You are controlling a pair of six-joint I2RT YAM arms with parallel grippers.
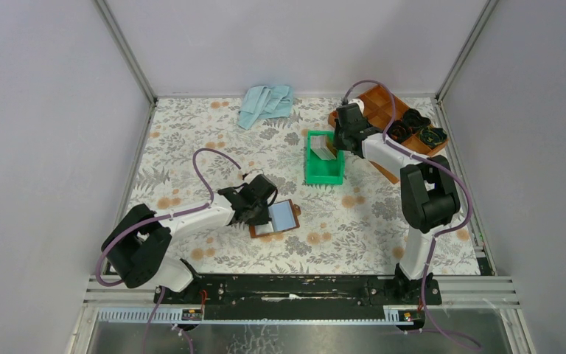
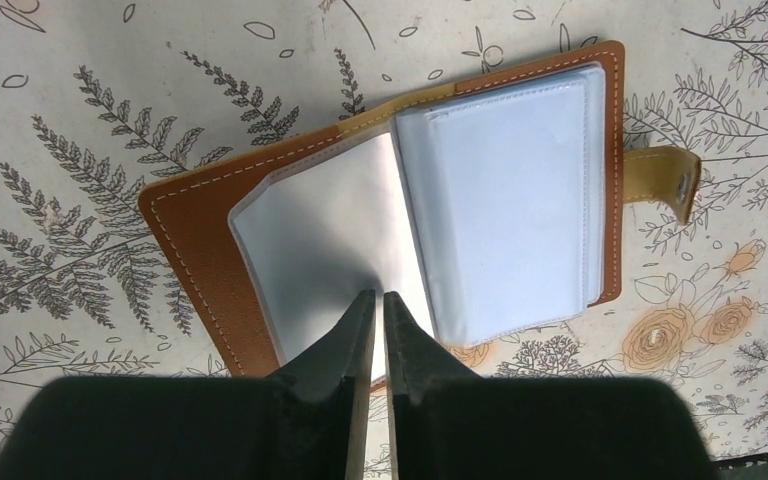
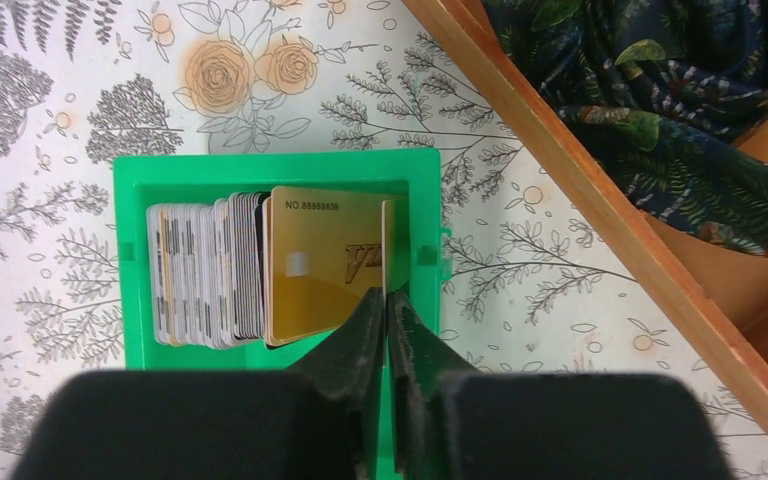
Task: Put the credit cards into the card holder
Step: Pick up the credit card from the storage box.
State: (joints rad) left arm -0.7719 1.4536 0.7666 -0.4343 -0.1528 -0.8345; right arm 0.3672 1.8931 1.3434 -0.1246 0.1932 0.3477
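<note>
Right gripper point(image 3: 388, 296) is pinched on the end card point(image 3: 386, 240) in the bin point(image 3: 260, 170), beside the other cards point(image 3: 210, 275). Left gripper point(image 2: 379, 296), pressed nearly together, rests on the open holder point(image 2: 195, 250). Picking step, we reckon. Next we lift it straight out, then carry it over.

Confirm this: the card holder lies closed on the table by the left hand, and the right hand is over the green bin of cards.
Wrong on one point: the card holder lies open, not closed; the left wrist view shows its clear sleeves spread. It is on the table by the left hand, and the right hand is over the green bin of cards.
</note>
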